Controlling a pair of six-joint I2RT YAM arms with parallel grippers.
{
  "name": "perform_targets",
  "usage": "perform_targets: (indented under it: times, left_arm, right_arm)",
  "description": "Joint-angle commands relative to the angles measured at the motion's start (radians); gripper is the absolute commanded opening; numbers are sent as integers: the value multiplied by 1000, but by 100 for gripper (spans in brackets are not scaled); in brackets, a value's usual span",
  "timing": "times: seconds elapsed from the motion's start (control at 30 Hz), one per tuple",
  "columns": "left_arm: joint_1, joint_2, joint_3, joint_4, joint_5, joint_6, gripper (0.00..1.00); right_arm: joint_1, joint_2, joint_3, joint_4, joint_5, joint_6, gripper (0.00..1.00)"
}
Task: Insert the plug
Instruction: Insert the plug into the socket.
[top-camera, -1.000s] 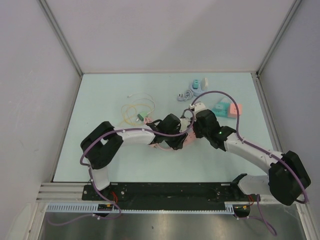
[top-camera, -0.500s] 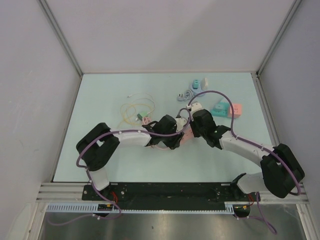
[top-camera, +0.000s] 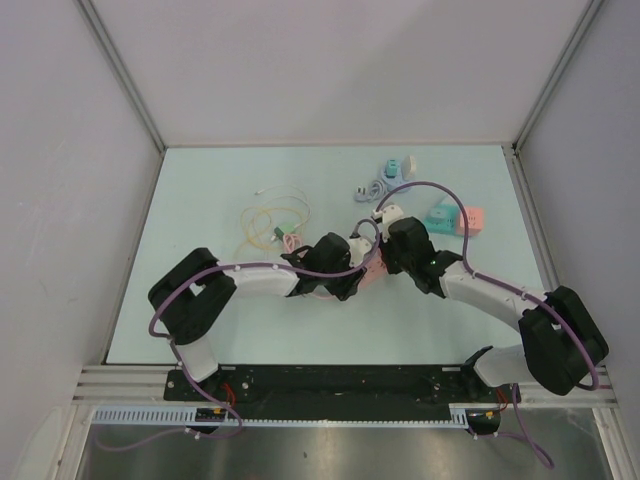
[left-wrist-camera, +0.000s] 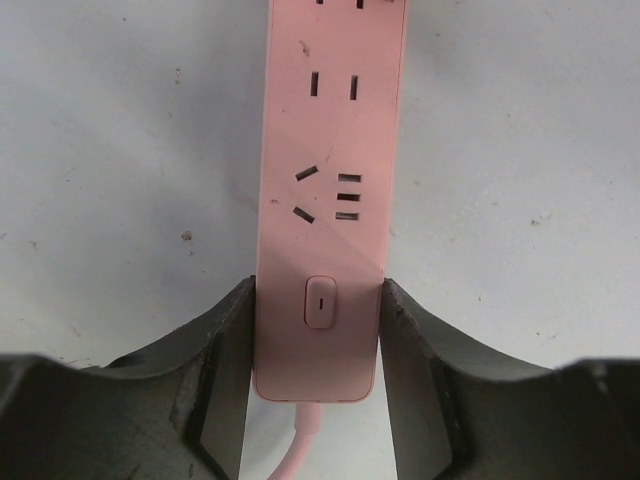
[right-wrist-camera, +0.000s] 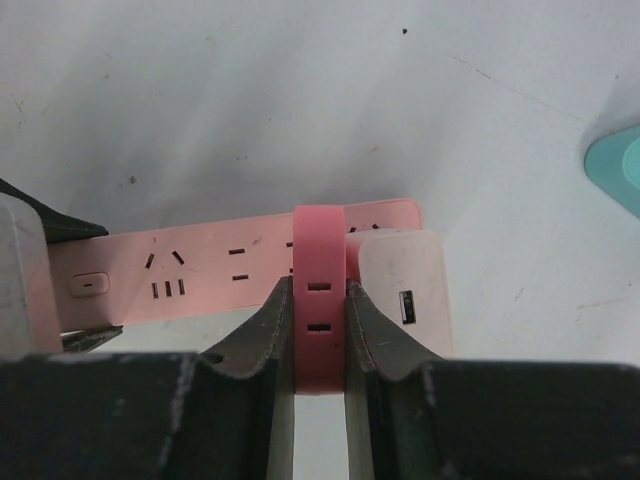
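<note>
A pink power strip (left-wrist-camera: 330, 150) lies flat on the table. My left gripper (left-wrist-camera: 318, 295) is part open around its switch end, one finger against each long side, with the pink cord trailing out below. The right gripper (right-wrist-camera: 318, 290) is shut on a pink plug (right-wrist-camera: 319, 240) with two slots in its face. It holds the plug upright over the far end of the power strip (right-wrist-camera: 200, 270). A white USB charger (right-wrist-camera: 400, 290) sits on the strip right beside the plug. From above, both grippers meet at the strip (top-camera: 368, 273).
Teal (top-camera: 438, 216) and pink (top-camera: 471, 220) adapters lie to the right of the right wrist. A coil of yellow and white cables (top-camera: 275, 215) lies to the left, with a grey cable (top-camera: 368, 190) and small teal blocks (top-camera: 393, 168) further back. A teal edge (right-wrist-camera: 620, 165) shows at the right.
Both arms have drawn slightly left around the strip. Since half a second ago they have barely moved.
</note>
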Motion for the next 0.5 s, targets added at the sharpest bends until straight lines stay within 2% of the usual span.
perform_targets:
  times: [0.0, 0.47]
  left_arm:
    - [15, -19, -42, -128, -61, 47, 51]
    - [19, -31, -49, -114, -39, 52, 50]
  right_arm:
    - [21, -7, -17, 64, -7, -53, 0]
    - [43, 20, -16, 136, 3, -85, 0]
